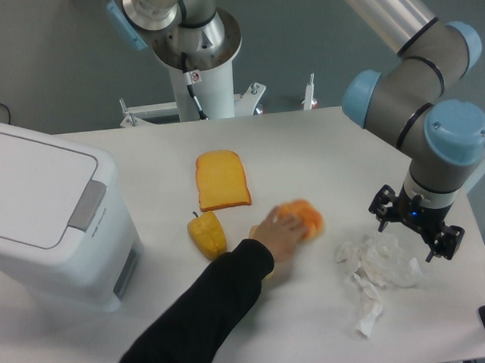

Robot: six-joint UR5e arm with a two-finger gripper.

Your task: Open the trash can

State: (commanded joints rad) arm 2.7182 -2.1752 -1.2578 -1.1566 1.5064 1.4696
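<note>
While the black two-finger gripper point(416, 231) hangs at the right of the frame with its fingers spread and nothing held, the lid's down.
Crumpled white tissue paper point(376, 272) lies just below it; toward centre a person's black-sleeved hand point(279, 232) rests on a blurry orange item point(305, 216), beside a yellow pepper point(207, 235) and toast slice point(222, 180). The big boxy white plastic trash can point(45, 212) sits far left, well apart.

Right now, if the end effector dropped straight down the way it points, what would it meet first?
Most likely the crumpled white tissue lying just under the end effector, or the table right beside it; depth is unclear from this single view.
</note>
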